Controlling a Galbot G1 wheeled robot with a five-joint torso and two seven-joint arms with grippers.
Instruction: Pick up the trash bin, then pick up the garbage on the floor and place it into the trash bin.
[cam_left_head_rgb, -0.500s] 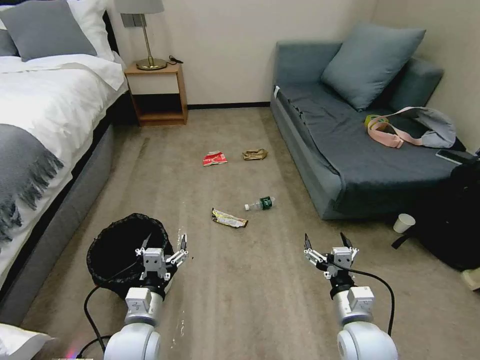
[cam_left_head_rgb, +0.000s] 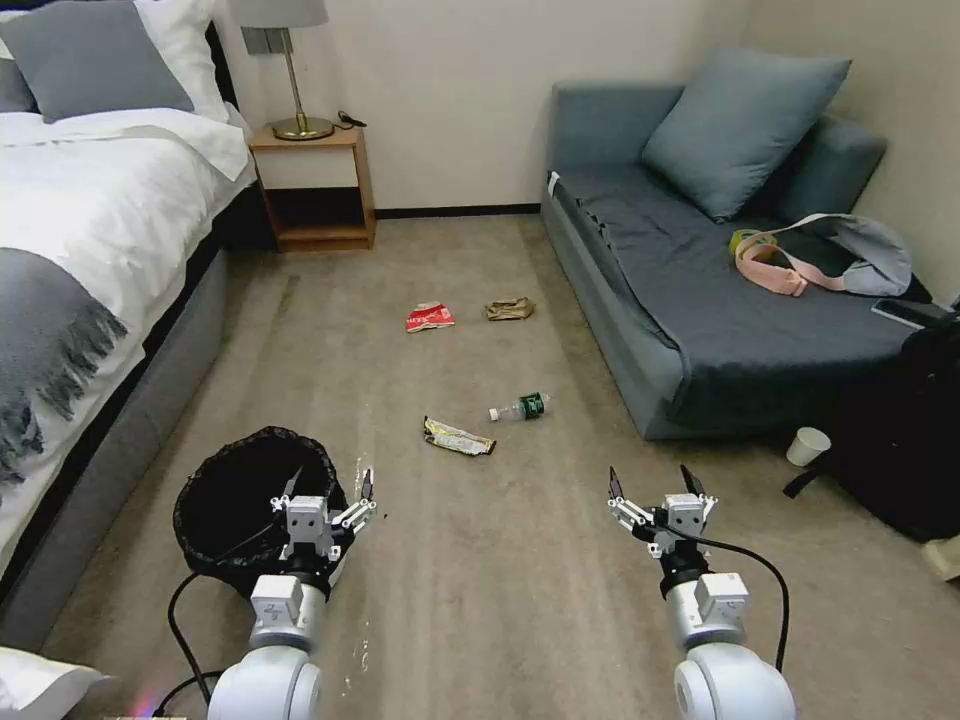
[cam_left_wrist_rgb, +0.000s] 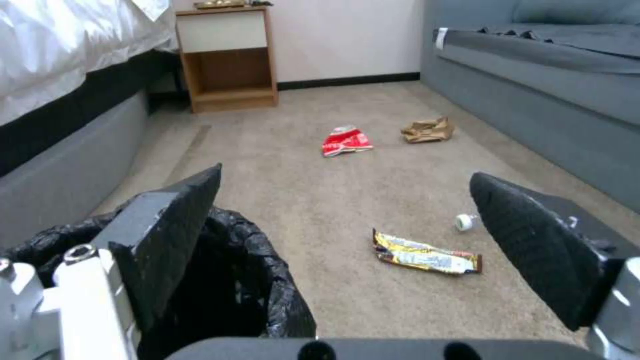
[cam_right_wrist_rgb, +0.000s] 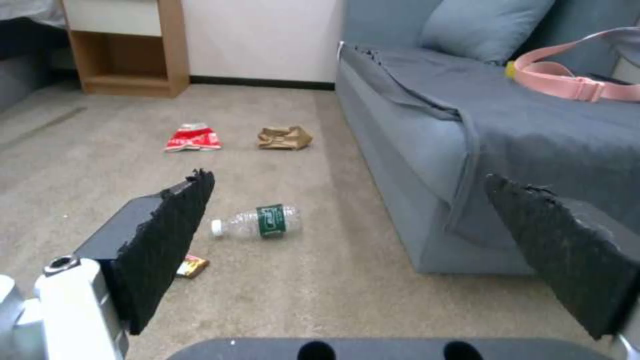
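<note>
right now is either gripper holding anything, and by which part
Nothing is held. The left gripper is open by the trash bin; the right gripper is open over bare carpet.

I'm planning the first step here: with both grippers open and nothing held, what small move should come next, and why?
Probably ease the left gripper down and a little toward the bed, onto the near rim of the trash bin. It hovers open right at that rim, the bin stands on the carpet ungrasped, and all the garbage, the foil wrapper nearest, lies farther ahead. The right gripper waits open over bare carpet.
</note>
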